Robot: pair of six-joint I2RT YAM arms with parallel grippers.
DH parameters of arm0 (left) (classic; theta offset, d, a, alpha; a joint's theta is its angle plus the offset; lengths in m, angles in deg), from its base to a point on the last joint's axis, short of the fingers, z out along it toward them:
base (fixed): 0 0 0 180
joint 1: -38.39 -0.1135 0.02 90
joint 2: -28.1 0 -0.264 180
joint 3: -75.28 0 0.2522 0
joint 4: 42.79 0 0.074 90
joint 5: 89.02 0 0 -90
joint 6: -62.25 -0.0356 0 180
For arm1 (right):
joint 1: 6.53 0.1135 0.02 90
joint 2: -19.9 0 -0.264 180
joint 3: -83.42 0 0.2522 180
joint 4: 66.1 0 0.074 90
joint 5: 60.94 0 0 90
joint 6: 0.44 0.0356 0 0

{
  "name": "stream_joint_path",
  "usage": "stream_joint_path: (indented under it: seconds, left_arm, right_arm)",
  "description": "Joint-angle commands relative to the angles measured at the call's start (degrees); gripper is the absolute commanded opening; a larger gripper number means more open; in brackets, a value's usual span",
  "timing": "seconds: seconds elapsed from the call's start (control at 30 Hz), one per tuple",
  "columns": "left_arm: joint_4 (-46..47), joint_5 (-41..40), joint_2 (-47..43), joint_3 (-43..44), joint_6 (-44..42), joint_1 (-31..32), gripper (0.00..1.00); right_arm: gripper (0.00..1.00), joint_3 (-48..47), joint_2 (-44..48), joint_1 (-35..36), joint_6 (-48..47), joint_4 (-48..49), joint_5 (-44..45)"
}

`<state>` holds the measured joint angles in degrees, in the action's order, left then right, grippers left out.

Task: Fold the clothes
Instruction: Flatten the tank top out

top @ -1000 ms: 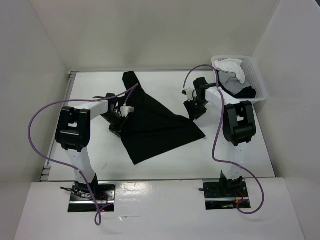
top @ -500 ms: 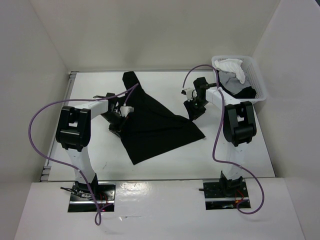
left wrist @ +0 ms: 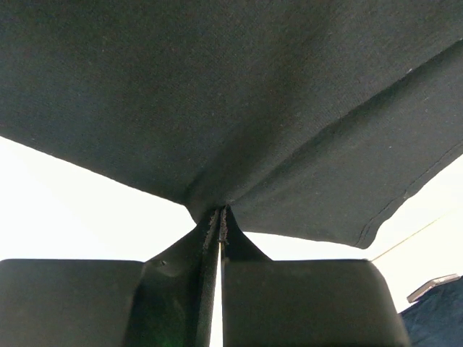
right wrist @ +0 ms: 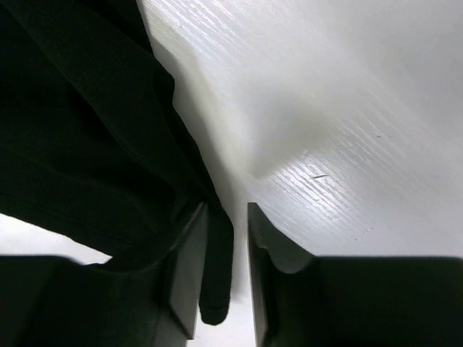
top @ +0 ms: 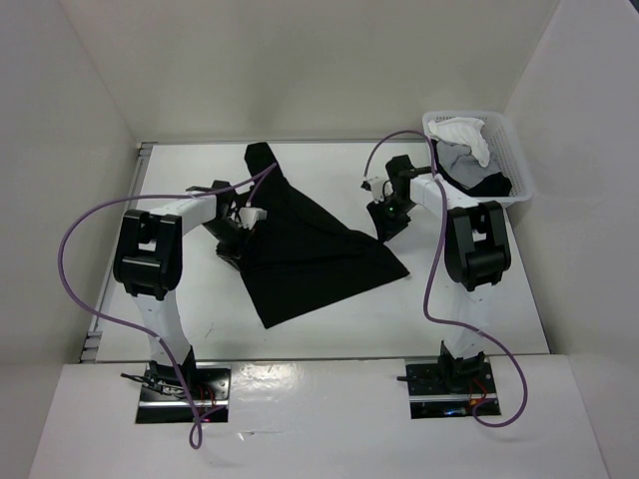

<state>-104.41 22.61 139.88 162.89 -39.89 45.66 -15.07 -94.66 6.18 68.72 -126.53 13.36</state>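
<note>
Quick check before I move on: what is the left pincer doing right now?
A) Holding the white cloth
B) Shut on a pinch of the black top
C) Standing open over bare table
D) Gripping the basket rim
B: in the left wrist view the left pincer has its jaws pressed together, with a bunched pinch of the black top caught between them.

My overhead view is bright and even, lit from above. The glossy white table [top: 479, 299] carries only soft, faint shadows. The plain black soft-fabric top [top: 310, 249] reads as a nearly flat dark shape. On the left wrist its weave is sharp against a blown-out white background. On the right wrist I see streaky glare and a blurred shadow on the tabletop.
</note>
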Motion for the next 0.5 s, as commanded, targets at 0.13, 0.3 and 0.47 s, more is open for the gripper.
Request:
stream_joint_path:
  seconds: [0.13,0.3,0.47]
  left_arm:
    - [-1.36,-0.8,0.8,1.39,-2.01,-0.32,0.06]
    - [-1.36,-0.8,1.32,1.39,-2.01,-0.85,0.06]
    - [-1.36,-0.8,1.33,1.39,-2.01,-0.85,0.06]
  right_arm:
    - [0.48,-0.44,1.45,-0.23,-1.75,-0.7,-5.38]
    - [0.48,-0.44,0.75,-0.23,-2.88,-1.22,-6.0]
    - [0.44,0.7,-0.4,-0.23,-3.41,-0.7,-6.0]
